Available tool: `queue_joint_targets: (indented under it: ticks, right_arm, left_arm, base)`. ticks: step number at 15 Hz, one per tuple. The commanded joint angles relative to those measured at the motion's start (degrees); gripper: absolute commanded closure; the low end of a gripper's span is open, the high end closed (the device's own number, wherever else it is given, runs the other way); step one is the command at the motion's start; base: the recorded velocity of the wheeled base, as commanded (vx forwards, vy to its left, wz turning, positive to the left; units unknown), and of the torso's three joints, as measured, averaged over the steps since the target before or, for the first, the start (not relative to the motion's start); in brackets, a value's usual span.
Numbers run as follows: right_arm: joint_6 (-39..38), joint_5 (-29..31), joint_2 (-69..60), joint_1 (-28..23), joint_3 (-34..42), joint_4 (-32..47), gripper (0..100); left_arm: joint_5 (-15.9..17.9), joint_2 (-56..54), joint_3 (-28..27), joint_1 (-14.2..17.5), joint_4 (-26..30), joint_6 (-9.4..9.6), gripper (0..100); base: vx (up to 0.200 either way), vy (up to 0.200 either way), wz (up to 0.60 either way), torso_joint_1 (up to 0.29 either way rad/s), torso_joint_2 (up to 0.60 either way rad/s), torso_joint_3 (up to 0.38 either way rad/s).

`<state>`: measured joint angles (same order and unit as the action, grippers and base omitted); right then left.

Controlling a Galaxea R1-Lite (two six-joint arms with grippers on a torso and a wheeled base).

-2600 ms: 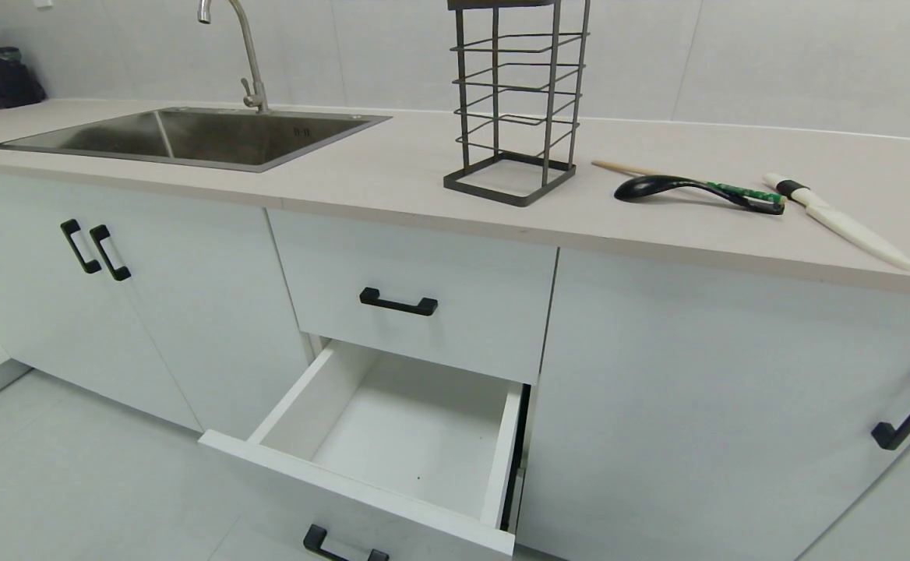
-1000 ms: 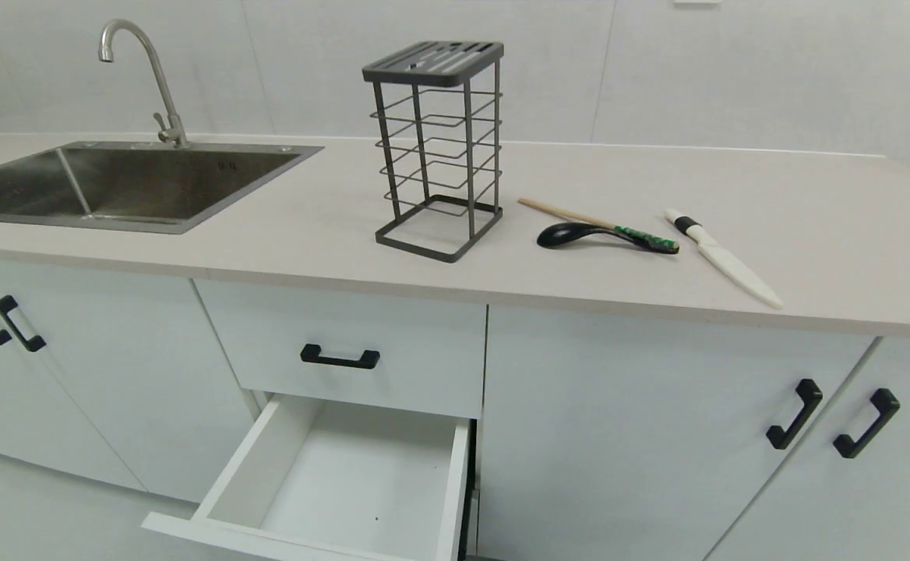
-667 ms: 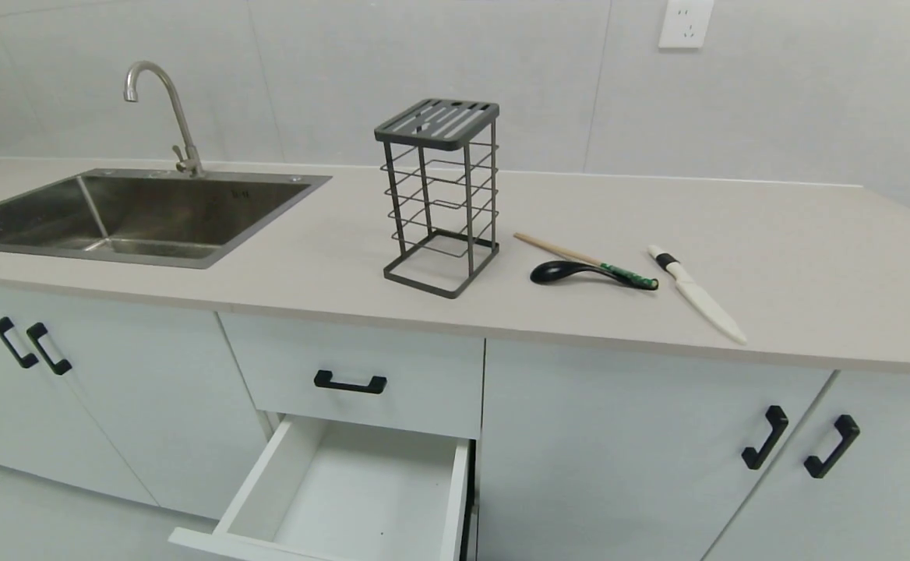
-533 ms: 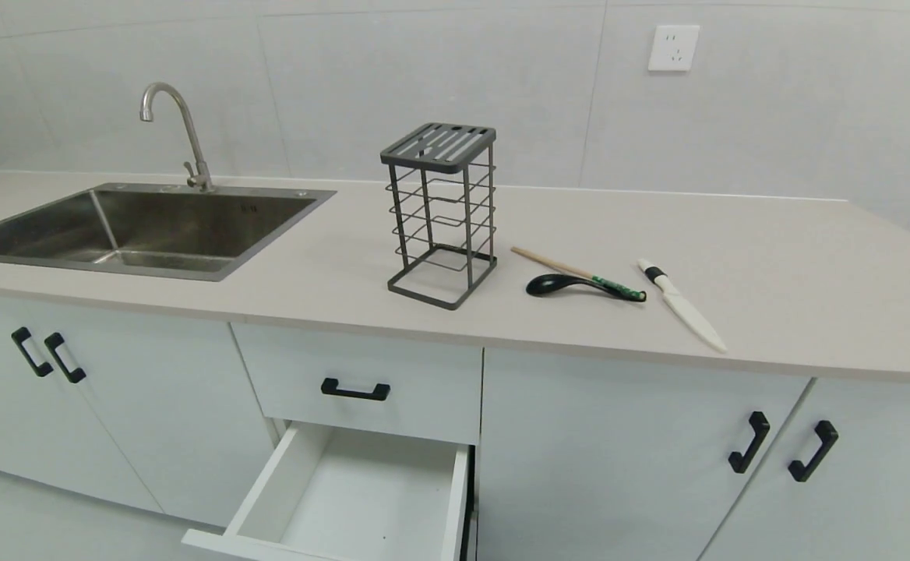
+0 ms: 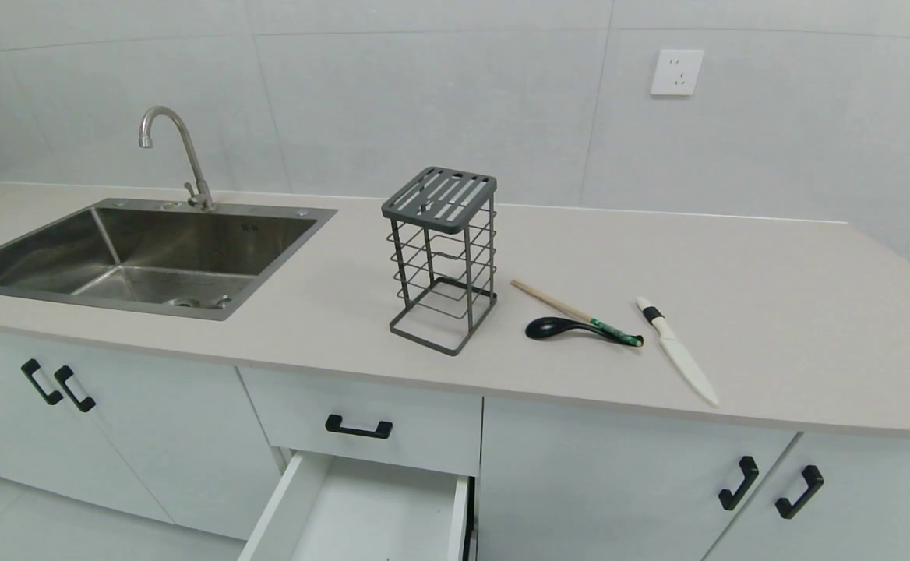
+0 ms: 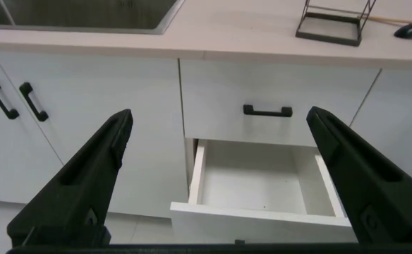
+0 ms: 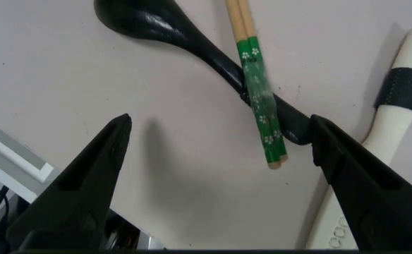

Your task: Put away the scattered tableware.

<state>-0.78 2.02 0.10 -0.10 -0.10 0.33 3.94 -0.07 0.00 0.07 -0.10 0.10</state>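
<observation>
Green-ended wooden chopsticks (image 7: 259,92) look light, stiff, slippery; my right gripper (image 7: 220,120) should pinch them mid-shaft.

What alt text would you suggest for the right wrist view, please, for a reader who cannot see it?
The right gripper hovers over a pale counter, above green-tipped chopsticks lying across the handle of a black spoon. A white knife with a black band lies beside them.
</observation>
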Motion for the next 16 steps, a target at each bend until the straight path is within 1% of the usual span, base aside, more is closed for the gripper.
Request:
queue_joint_targets:
  ticks: [1,6,8,11,12,16]
  right_arm:
    - [-0.01,0.00,0.08,0.01,0.01,0.02,100]
    - [-0.10,-0.09,0.08,0.10,0.01,0.02,100]
    - [-0.10,-0.09,0.08,0.10,0.01,0.02,100]
    - [-0.10,-0.18,0.08,0.01,0.10,0.02,100]
    - [-0.10,-0.09,0.08,0.01,0.01,0.02,0]
    - [-0.45,-0.09,0.08,0.01,0.01,0.02,0]
  left_arm:
    - [0.02,0.07,0.00,0.01,0.01,-0.01,0]
    - [0.02,0.07,0.00,0.01,0.01,-0.01,0]
    - [0.02,0.07,0.00,0.01,0.01,-0.01,0]
    - [0.02,0.07,0.00,0.01,0.01,-0.01,0]
    - [0.02,0.07,0.00,0.01,0.01,-0.01,0]
    - [0.02,0.07,0.00,0.01,0.01,-0.01,0]
  base:
    - [0.000,0.000,0.00,0.276,-0.52,-0.246]
    - [0.000,0.000,0.00,0.283,-0.54,-0.259]
    - [0.000,0.000,0.00,0.119,-0.22,-0.100]
    - [0.000,0.000,0.00,0.024,-0.04,-0.019]
    - [0.000,0.000,0.00,0.000,0.00,0.000]
    - [0.000,0.000,0.00,0.000,0.00,0.000]
